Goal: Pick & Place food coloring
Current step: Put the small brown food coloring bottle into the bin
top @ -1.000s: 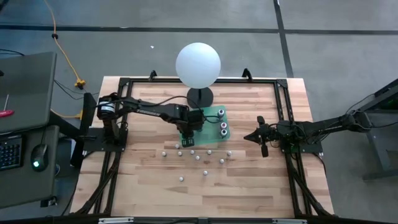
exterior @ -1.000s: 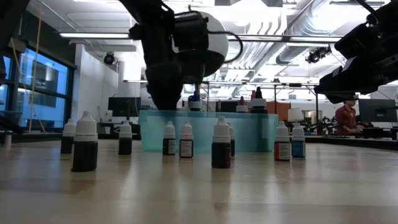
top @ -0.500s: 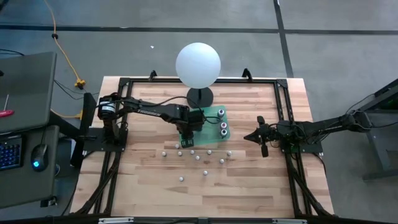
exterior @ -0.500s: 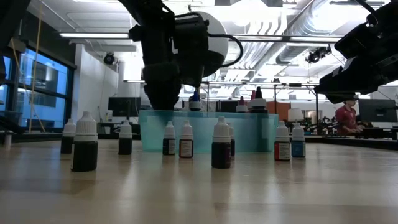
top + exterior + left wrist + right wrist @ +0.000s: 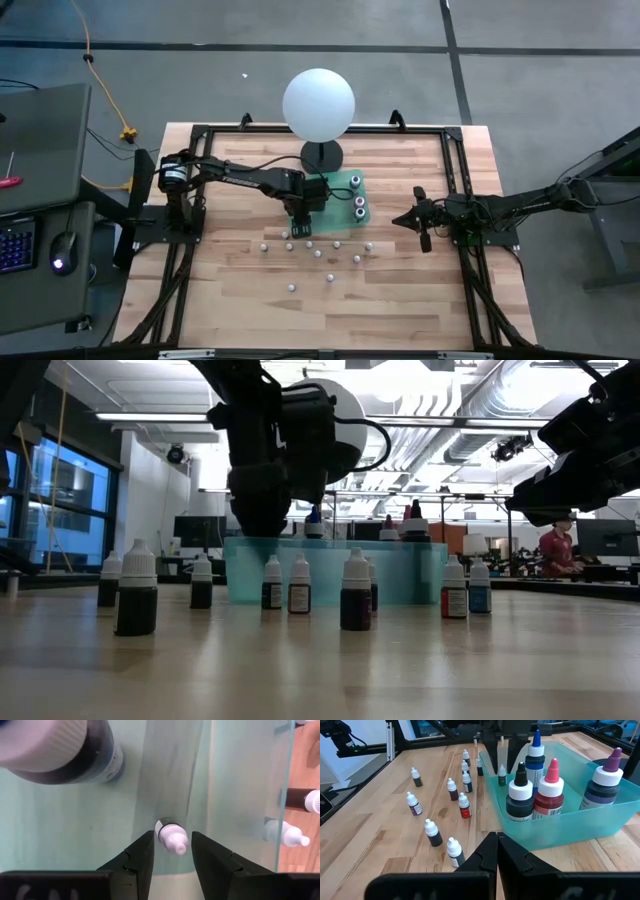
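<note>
Left arm stretched toward the centre, left gripper (image 5: 171, 851) pointing down, fingers (image 5: 141, 854) parted — right gripper (image 5: 497, 851) at the right side, fingers pressed together.

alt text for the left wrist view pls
The left gripper hangs over the teal tray, its two dark fingers apart on either side of a small white-capped bottle standing inside. A larger dark bottle stands nearby in the tray.

Ten small dropper bottles (image 5: 318, 252) dot the wood at the centre of the high view, and an eleventh small bottle (image 5: 170, 834) lies inside the single teal tray (image 5: 600, 820). Four larger bottles (image 5: 521, 795) stand in that tray (black, blue, pink and purple tips). One white sphere (image 5: 318, 103) sits upper centre.
</note>
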You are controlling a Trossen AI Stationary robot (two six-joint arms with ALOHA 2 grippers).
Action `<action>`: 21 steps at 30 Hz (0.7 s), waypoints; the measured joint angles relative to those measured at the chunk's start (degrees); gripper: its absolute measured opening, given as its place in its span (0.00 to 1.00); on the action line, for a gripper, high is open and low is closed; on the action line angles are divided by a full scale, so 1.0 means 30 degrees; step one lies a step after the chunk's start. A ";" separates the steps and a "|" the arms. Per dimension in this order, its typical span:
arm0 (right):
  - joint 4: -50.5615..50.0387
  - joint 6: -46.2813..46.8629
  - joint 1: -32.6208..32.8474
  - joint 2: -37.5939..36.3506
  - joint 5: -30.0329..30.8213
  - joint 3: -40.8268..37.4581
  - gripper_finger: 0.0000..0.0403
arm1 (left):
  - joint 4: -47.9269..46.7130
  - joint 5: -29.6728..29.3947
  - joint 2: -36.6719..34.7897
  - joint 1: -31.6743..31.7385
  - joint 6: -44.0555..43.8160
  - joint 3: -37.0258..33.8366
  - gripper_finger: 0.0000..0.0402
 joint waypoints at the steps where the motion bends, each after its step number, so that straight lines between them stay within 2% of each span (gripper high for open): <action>1: 0.0000 -0.0001 0.0002 0.0000 -0.0001 0.0004 0.00 | 0.0007 -0.0117 0.0000 0.0000 0.0000 0.0006 0.32; 8: 0.0000 -0.0003 -0.0002 0.0000 -0.0002 0.0001 0.00 | -0.0095 -0.0152 -0.0167 0.0000 0.0007 0.0015 0.32; 21: 0.0002 -0.0003 0.0000 0.0000 0.0002 0.0002 0.00 | -0.0727 -0.0720 -0.2848 0.0000 0.0274 0.0037 0.32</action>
